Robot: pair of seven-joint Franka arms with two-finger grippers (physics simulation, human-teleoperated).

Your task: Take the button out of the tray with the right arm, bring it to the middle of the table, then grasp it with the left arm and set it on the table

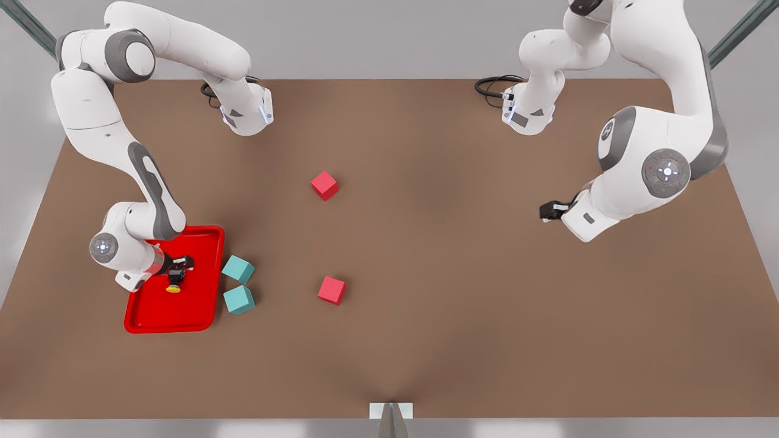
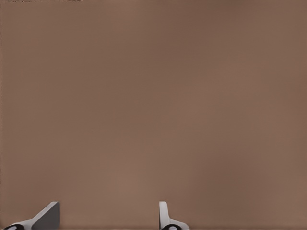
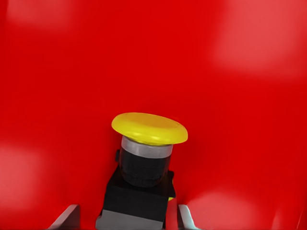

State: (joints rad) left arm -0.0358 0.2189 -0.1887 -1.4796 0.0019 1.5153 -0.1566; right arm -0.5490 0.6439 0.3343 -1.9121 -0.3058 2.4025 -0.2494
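Closing on the square black base of the button (image 3: 144, 163), the right gripper (image 1: 177, 272) has one pale finger (image 3: 64, 219) on each side of it, the base filling the gap between them. The button lies on its side over the glossy floor of the tray (image 1: 198, 234), its smooth domed yellow cap (image 1: 173, 289) pointing toward the near edge of the table (image 1: 426, 340) in the front view; a grey metal collar sits between cap and black barrel in the right wrist view. The tray is a shallow red rectangle with rounded corners and a low raised rim, and the red floor around the button is bare on all sides. Just beyond the tray's rim on the front view's right sit two matte teal cubes (image 1: 237, 269) (image 1: 239, 299), close together, the farther one nearly touching the rim. Two red cubes (image 1: 324, 185) (image 1: 331, 290) lie farther toward the middle, well apart from each other, with plain brown tabletop between and around them. On the front view's right the left gripper (image 1: 549, 210) waits above bare table, its jaws spread wide with nothing between them, both fingertips (image 2: 46, 215) showing against flat, unmarked brown surface.
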